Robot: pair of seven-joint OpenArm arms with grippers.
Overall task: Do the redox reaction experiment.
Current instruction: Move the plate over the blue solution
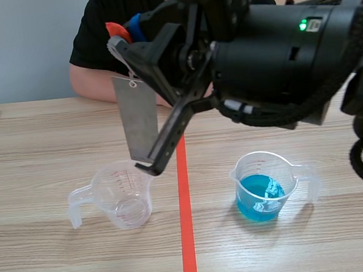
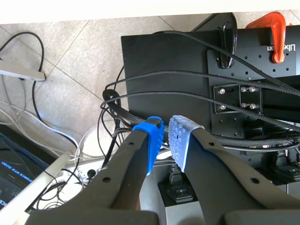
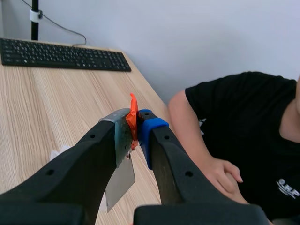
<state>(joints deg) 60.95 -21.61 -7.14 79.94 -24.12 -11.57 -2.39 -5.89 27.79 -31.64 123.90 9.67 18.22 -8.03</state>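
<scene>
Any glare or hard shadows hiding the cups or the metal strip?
Scene view: even light, soft shadows beside the empty cup and the blue-liquid cup, small highlights on the liquid; metal strip shows no glare. Right wrist view: strip dull grey in its end effector. Left wrist view: evenly lit.

The right arm (image 1: 360, 46) was finished in black throughout. A green indicator lamp (image 1: 302, 26) was fitted on its cylindrical housing (image 1: 270, 52), with a small pale label (image 1: 314, 24) just beside the lamp. A braided black cable (image 1: 267, 117) was routed below the lamp. Small round holes (image 3: 90, 137) were provided in each thick finger (image 3: 70, 173); dotted pads (image 2: 151, 146), blue or pale grey-blue, were fitted at the tips.
</scene>
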